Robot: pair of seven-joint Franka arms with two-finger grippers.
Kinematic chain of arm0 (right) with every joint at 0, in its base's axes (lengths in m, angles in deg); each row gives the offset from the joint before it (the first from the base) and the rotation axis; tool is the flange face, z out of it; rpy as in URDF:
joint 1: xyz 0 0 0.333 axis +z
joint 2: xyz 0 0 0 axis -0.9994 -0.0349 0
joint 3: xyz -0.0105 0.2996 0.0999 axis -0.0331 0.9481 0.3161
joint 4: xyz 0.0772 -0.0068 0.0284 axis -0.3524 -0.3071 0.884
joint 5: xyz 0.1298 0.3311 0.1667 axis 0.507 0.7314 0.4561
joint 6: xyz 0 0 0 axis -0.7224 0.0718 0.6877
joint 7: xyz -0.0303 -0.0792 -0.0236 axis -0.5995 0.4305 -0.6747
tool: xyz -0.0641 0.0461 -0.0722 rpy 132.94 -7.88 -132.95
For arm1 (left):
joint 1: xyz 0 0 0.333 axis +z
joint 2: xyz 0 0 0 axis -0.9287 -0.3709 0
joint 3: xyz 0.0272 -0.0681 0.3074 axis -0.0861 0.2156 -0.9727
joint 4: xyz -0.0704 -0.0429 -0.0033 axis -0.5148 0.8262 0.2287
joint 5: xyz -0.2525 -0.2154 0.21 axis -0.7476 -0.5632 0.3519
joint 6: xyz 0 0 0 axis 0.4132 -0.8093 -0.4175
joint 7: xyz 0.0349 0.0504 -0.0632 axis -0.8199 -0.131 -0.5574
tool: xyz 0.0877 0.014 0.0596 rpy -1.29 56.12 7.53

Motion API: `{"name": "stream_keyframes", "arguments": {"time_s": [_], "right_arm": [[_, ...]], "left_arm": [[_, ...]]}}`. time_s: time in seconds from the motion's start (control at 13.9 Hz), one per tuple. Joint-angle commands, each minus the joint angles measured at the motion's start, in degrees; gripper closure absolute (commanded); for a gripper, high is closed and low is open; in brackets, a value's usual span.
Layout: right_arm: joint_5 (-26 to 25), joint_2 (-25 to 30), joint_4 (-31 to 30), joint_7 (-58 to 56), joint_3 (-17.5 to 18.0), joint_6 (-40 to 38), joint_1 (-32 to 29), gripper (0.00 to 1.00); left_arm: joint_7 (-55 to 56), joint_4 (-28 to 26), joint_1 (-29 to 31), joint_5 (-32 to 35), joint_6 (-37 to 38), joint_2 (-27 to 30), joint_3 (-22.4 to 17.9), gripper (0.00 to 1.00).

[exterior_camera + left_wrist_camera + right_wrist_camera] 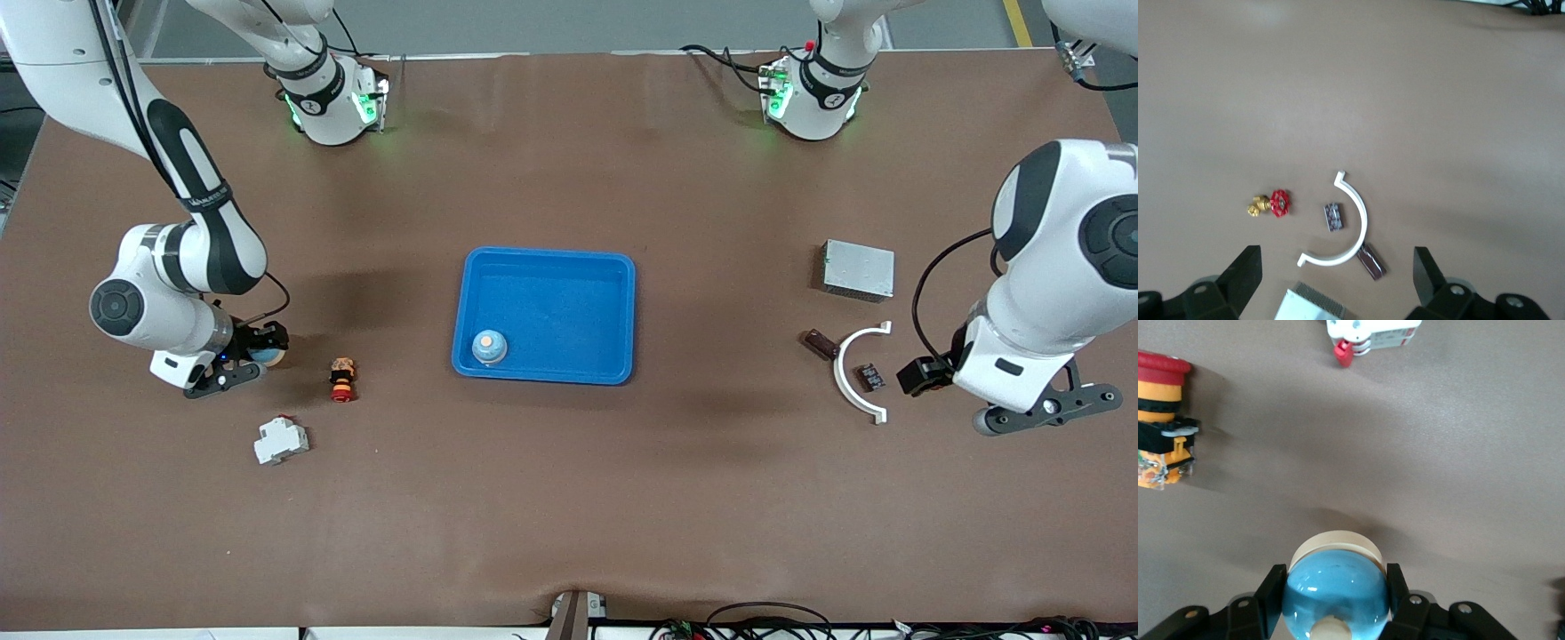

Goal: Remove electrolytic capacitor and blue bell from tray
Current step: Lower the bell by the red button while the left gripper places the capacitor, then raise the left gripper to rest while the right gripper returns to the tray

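My right gripper (255,356) is shut on a blue dome bell (1335,587) with a cream base, low over the table at the right arm's end; its fingers (1271,593) press both sides of the bell. A second blue bell (489,347) sits in the blue tray (622,311) at the table's middle. My left gripper (1045,407) is open and empty above the table at the left arm's end. Below it lie a small dark brown oblong part (1371,261) and a small dark chip (1333,217); I cannot tell which is the capacitor.
A red-and-yellow push button (342,380) and a white breaker (281,439) lie near the right gripper. A white arc (855,378), a silver box (858,269) and a brass valve with a red wheel (1271,203) lie near the left gripper.
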Motion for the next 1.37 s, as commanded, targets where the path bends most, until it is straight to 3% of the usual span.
{"name": "stream_keyframes", "arguments": {"time_s": [0.0, 0.29, 0.5, 0.86, 1.01, 1.15, 1.22, 1.3], "right_arm": [[-0.1, 0.2, -0.9, 0.7, -0.4, 1.0, 0.6, 0.83], [-2.0, -1.2, 0.3, 0.7, -0.6, 0.9, 0.5, 0.81], [-2.4, -2.3, 0.6, 0.7, -0.6, 1.0, 0.1, 0.81], [-2.4, -3.9, 1.5, 0.7, -0.6, 1.1, -0.2, 0.78], [-2.4, -4.1, 1.6, 0.7, -0.6, 1.1, -0.3, 0.63], [-2.4, -3.9, 1.7, 0.7, -0.6, 0.7, -0.4, 0.06], [-2.4, -3.8, 1.7, 0.7, -0.7, 0.0, -0.3, 0.0], [-2.3, -3.0, 1.7, 0.7, -0.6, -0.7, -0.6, 0.0]], "left_arm": [[-1.7, 0.5, 2.0, -3.7, 2.7, 2.7, 0.8, 0.0], [-6.4, 0.2, 2.0, -6.5, 4.3, 8.6, -0.2, 0.0], [-9.5, -0.5, 1.2, -12.7, 8.0, 12.2, -3.9, 0.0], [-13.7, -6.0, -9.8, -16.1, 10.6, 21.0, -17.5, 0.0], [-14.8, -7.3, -13.8, -19.2, 10.9, 23.1, -23.5, 0.0], [-18.3, -8.6, -16.3, -19.5, 11.2, 24.6, -26.6, 0.0], [-18.4, -8.8, -18.0, -19.8, 11.3, 24.8, -28.3, 0.0], [-18.4, -8.8, -19.0, -19.8, 11.3, 24.9, -29.3, 0.0]]}}
